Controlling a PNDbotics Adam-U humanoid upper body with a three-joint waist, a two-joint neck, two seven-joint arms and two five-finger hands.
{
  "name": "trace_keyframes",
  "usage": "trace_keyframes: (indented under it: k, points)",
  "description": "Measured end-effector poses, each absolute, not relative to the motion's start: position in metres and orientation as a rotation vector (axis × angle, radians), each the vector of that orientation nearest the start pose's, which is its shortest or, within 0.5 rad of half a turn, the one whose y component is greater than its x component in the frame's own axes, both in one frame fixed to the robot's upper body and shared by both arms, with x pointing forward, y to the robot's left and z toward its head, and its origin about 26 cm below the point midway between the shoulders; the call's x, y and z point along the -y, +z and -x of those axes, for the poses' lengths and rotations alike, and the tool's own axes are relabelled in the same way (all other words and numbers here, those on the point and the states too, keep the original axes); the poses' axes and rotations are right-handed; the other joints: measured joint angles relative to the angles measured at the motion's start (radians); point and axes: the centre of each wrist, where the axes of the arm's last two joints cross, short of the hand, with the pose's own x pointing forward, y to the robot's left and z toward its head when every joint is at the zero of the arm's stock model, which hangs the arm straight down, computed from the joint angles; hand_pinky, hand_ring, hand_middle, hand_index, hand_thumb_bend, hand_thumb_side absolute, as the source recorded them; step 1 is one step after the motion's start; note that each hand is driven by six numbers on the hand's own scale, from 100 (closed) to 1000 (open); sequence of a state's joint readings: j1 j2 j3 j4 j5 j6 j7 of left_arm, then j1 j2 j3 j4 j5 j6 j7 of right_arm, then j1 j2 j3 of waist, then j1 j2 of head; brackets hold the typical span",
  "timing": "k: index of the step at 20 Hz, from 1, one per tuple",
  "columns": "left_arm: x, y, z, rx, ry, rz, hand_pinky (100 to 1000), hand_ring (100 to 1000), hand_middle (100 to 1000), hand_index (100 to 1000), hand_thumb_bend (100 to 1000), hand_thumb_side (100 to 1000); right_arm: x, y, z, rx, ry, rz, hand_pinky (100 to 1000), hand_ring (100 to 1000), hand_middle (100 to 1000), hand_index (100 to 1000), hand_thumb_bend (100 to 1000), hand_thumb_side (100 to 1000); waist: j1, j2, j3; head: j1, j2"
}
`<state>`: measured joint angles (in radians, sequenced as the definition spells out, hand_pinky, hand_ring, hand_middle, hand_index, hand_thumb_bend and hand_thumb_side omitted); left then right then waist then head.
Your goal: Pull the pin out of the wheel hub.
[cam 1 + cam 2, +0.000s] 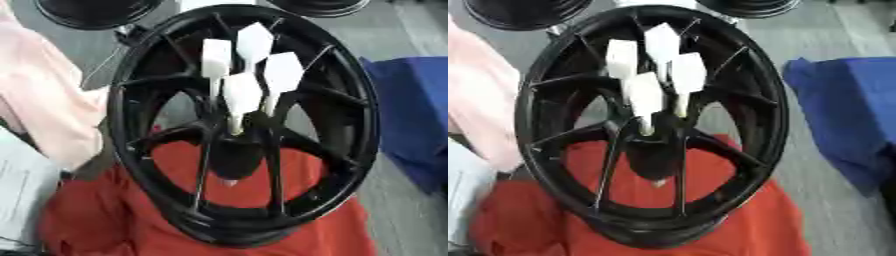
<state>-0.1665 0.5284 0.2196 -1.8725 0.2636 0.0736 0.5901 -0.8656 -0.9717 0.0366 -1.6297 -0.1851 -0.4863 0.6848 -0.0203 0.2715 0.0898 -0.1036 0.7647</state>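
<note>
A black spoked wheel hub [366, 135] lies on a red cloth [105, 220] and fills the middle of both views. Several white pins [242, 92] with thick cube-shaped heads stand up out of its centre boss, close together and leaning toward the far side. The nearest pin [644, 95] runs down to the hub centre. A small pale tip [229, 182] shows below the centre boss. Neither of my hands shows in either view.
A pink fabric or sleeve [44, 100] hangs at the left, close to the rim. A blue cloth [416, 110] lies to the right on the grey floor. Two more black wheels [92, 10] [319, 5] sit at the far edge. Something pale grey [22, 195] is at the lower left.
</note>
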Motion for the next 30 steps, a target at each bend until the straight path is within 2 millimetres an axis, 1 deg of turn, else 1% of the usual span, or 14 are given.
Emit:
trace_keyframes:
  k: [3, 10, 15, 18, 20, 21, 22, 24, 27, 30]
  points:
    - [-0.369, 0.186, -0.290, 2.026, 0.425, -0.651, 645, 803, 677, 761, 360, 676, 0.345, 0.405, -0.335, -2.625, -2.047, -0.506, 833, 750, 708, 798, 318, 199, 0.000, 0.000, 0.000, 0.001, 0.000]
    - [-0.369, 0.186, -0.290, 2.025, 0.426, -0.653, 645, 802, 677, 761, 361, 675, 0.348, 0.405, -0.333, -2.623, -2.034, -0.531, 831, 748, 704, 797, 310, 219, 0.000, 0.001, 0.000, 0.002, 0.000]
    - [-0.369, 0.186, -0.290, 2.024, 0.427, -0.653, 644, 801, 676, 761, 362, 676, 0.345, 0.405, -0.333, -2.605, -2.050, -0.524, 829, 755, 713, 799, 321, 291, 0.001, 0.001, 0.002, 0.001, 0.000]
    - [-0.369, 0.186, -0.290, 2.024, 0.427, -0.653, 644, 801, 676, 761, 363, 675, 0.337, 0.402, -0.334, -2.565, -2.106, -0.520, 829, 759, 717, 799, 323, 317, 0.001, 0.001, 0.005, -0.003, 0.000]
    - [-0.369, 0.186, -0.290, 2.024, 0.426, -0.653, 644, 800, 676, 761, 364, 674, 0.329, 0.400, -0.336, -2.538, -2.142, -0.513, 830, 767, 725, 803, 312, 349, 0.001, 0.001, 0.005, -0.006, 0.000]
    - [-0.369, 0.186, -0.290, 2.024, 0.426, -0.654, 644, 800, 676, 761, 364, 674, 0.324, 0.398, -0.338, -2.524, -2.161, -0.505, 830, 769, 726, 803, 335, 335, 0.001, 0.001, 0.005, -0.007, 0.000]
    - [-0.369, 0.186, -0.290, 2.025, 0.425, -0.655, 644, 800, 676, 761, 363, 674, 0.318, 0.396, -0.340, -2.512, -2.176, -0.497, 831, 772, 730, 803, 324, 354, 0.000, 0.001, 0.005, -0.008, 0.000]
    - [-0.371, 0.187, -0.290, 2.025, 0.420, -0.665, 643, 799, 675, 760, 363, 675, 0.307, 0.391, -0.344, -2.496, -2.197, -0.478, 832, 775, 734, 805, 315, 372, -0.003, 0.001, -0.003, -0.006, 0.000]
    - [-0.373, 0.186, -0.288, 2.018, 0.421, -0.676, 643, 799, 675, 760, 364, 677, 0.292, 0.387, -0.349, -2.477, -2.219, -0.444, 835, 785, 743, 807, 325, 388, -0.008, 0.001, -0.015, -0.001, 0.000]
    - [-0.374, 0.186, -0.288, 2.016, 0.419, -0.681, 642, 799, 675, 761, 365, 676, 0.280, 0.384, -0.352, -2.454, -2.244, -0.415, 840, 804, 766, 814, 334, 405, -0.008, 0.001, -0.023, 0.004, 0.000]
